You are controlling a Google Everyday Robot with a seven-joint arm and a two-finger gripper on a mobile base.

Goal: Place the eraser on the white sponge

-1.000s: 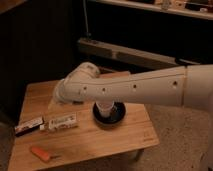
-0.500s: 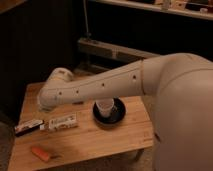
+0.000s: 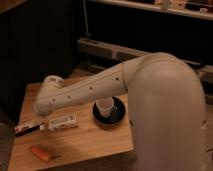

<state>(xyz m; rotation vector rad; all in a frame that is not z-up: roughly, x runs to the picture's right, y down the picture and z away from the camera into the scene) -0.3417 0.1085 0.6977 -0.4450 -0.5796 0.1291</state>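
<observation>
While the eraser [image 3: 29, 127] is laid at the left edge of the tabletop [image 3: 95, 145], just beside a white pack [image 3: 62, 122], the gripper is hidden behind the arm [image 3: 85, 92] above them; its state cannot be told.

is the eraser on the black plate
No, the eraser lies by the white pack at the table's left, the black plate holds a white cup, and the gripper hides behind the arm.

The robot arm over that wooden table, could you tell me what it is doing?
The arm reaches across the table to its left side; its tool is hidden behind the wrist there. The eraser lies untouched at the left edge beside a white pack. No sponge is visible.
</observation>
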